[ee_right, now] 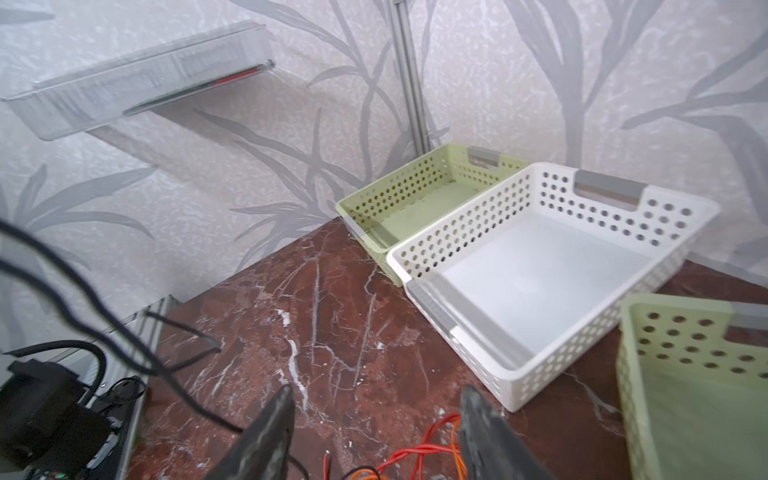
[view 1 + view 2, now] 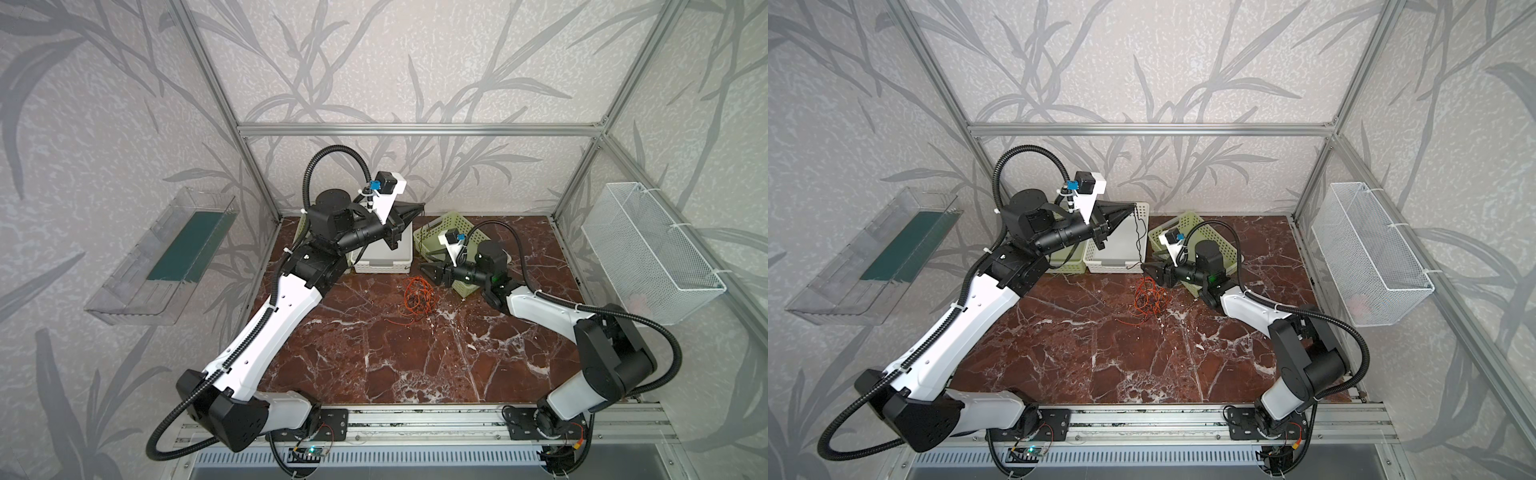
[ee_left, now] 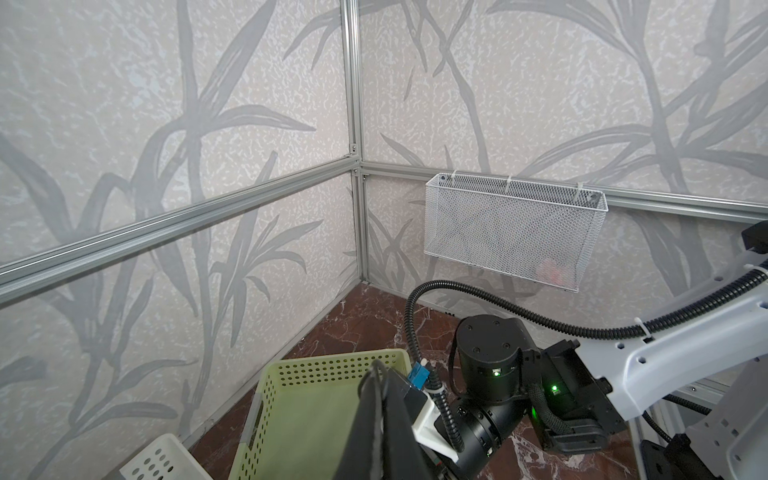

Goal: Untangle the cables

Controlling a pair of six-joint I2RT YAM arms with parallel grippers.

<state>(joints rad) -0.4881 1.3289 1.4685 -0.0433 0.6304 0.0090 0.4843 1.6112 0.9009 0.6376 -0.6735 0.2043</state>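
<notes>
The left hand (image 2: 1133, 205) pinches a black cable (image 2: 1137, 241) aloft — right hand (image 1: 376, 392) spread beside the tangled cables (image 2: 417, 300).

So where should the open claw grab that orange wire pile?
Probably one orange loop at the edge of the wires nearest the right gripper, pinched from above: they lie low on the table, so a sideways grab would just push them.

There are 2 green baskets (image 1: 407, 187), 1 white basket (image 1: 469, 237), 1 wire basket (image 3: 511, 224) and 1 clear tray (image 2: 124, 299).
</notes>
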